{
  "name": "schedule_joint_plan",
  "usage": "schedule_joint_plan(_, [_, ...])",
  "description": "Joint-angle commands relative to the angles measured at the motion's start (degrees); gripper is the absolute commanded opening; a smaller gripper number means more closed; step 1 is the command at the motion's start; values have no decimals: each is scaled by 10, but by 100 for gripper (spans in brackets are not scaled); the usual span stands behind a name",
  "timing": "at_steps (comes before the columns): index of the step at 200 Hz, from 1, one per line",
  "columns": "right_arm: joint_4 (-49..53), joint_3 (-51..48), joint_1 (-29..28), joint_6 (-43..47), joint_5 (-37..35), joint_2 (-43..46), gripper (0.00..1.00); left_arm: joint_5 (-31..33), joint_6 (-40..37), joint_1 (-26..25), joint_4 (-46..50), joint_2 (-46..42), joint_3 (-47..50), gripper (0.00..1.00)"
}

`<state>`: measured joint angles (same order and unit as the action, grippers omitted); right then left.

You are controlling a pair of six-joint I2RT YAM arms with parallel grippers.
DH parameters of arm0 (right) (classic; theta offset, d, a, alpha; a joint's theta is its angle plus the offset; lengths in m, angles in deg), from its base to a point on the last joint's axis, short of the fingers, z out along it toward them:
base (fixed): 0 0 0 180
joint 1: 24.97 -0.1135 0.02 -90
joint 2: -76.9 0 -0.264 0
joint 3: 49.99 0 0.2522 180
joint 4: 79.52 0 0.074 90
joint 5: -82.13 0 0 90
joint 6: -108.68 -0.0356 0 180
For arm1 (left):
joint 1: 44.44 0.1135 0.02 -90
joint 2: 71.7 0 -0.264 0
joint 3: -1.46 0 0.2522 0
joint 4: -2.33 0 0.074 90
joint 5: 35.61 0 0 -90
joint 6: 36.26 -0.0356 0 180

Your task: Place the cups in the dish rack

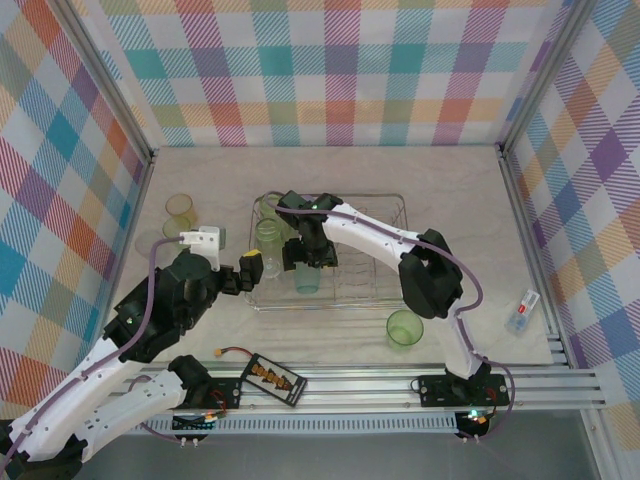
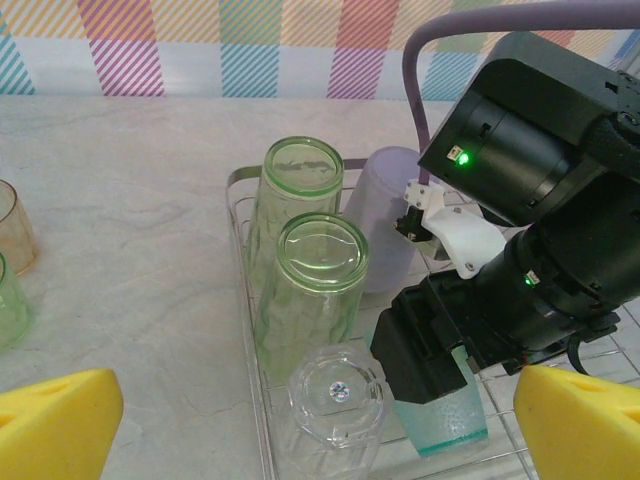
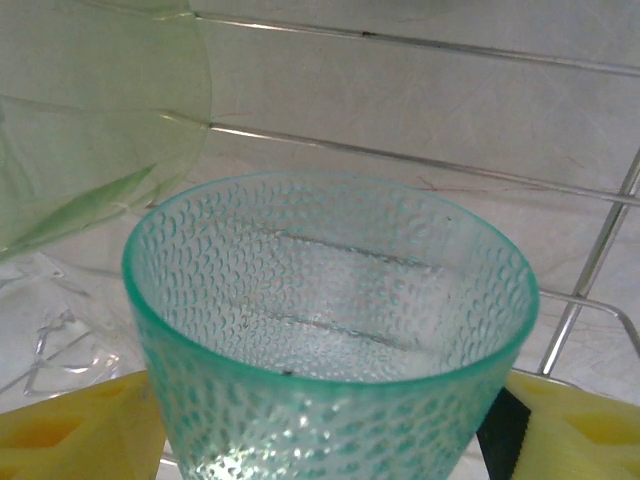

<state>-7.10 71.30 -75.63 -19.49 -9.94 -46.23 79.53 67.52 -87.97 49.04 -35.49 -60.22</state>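
teal cup (image 3: 330,330) lies nearest the right wrist lens. it sits between the yellow pads (image 3: 70,430) of the right claw (image 3: 330,450), mouth turned toward the lens, long axis crossing the line between the pads. the left pad meets the cup wall and a dark strip shows beside the right pad. whether the claw is clenched on the cup or slack around it, i cannot tell.

from above, the teal cup is inside the dish rack (image 1: 385,205), toward its 7 o'clock corner, directly under the right claw. rack wires lie just beyond the cup at 12 o'clock in the right wrist view.

from the left wrist, four more cups stand mouth-down along the rack's left side:
- two light green cups (image 2: 300,190) (image 2: 320,270), touching
- lilac cup (image 2: 385,220), at 3 o'clock of the pair
- clear cup (image 2: 335,400), nearest that lens

left claw (image 2: 320,425) is released, pads wide apart with nothing between. it hovers just outside the rack's 9 o'clock edge, facing in.

not yet loaded, on the desk (image 1: 450,180):
- green cup (image 1: 404,327), at 5 o'clock of the rack, upright, beside the right arm's elbow
- yellowish cup (image 1: 181,210), at 9 o'clock of the rack, well apart from it and close to the left arm

judgement: the step in hand is seating the teal cup. the green cup suits the right arm next, the yellowish cup the left.
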Motion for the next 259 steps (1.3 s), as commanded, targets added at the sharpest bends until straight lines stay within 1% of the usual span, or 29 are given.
schedule_joint_plan(1, [2,-6,-5,0,-23,-34,78,-5,-12,-5,-7,-4,10,100])
schedule_joint_plan(46, [-12,-20,-4,6,-47,-30,77,-6,-13,-6,-1,-3,12,100])
schedule_joint_plan(69, [-30,-42,-5,10,-57,-7,72,-6,-15,-5,1,-3,11,100])
schedule_joint_plan(87, [-42,-57,-3,15,-63,16,71,-10,-20,-5,-1,-4,12,100])
schedule_joint_plan(125, [-35,-66,3,24,-51,66,68,-59,-45,-6,-33,-3,23,100])
schedule_joint_plan(152, [-38,-85,15,12,-16,131,68,-104,-70,-6,-65,-8,38,100])
schedule_joint_plan(169, [-55,-107,32,-7,27,180,67,-139,-84,-6,-85,-7,44,100])
schedule_joint_plan(178, [-75,-124,46,-20,61,207,67,-165,-101,-6,-108,-8,53,100])
schedule_joint_plan(197, [-127,-170,83,-72,143,256,62,-221,-130,-6,-164,-13,87,100])
schedule_joint_plan(214, [-183,-211,114,-127,207,293,60,-271,-144,-5,-245,-18,119,99])
schedule_joint_plan(228, [-256,-247,127,-168,248,321,59,-277,-117,-6,-312,-22,139,99])
schedule_joint_plan(238, [-306,-265,132,-200,268,334,59,-265,-90,-6,-357,-19,150,98])
schedule_joint_plan(250, [-333,-268,134,-225,276,343,58,-254,-70,-8,-401,-8,157,96])
schedule_joint_plan(259, [-345,-266,134,-236,275,348,58,-257,-72,-10,-431,3,161,94])
